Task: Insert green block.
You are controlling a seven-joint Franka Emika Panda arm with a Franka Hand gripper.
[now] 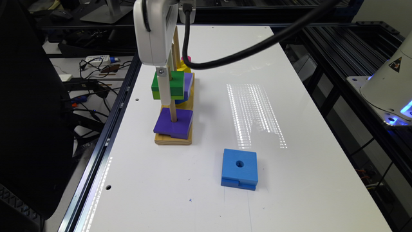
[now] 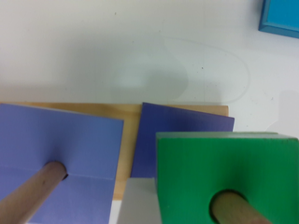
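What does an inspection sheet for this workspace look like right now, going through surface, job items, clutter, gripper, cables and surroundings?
Surface: white table, glare patch near its middle, a few small marks.
Job's things: green block threaded on the front peg of the wooden base, held high above the purple block at the peg's foot; in the wrist view the peg passes through its hole.
Clutter: blue block lying loose on the table; another purple block and yellow and pink pieces on the pegs behind.
Grippers: gripper at the green block; whether it grips cannot be told.
Cables: black cable arcing from the wrist; loose wires off the exterior view's left edge.
Surroundings: black frame rails, robot base at the exterior view's right.
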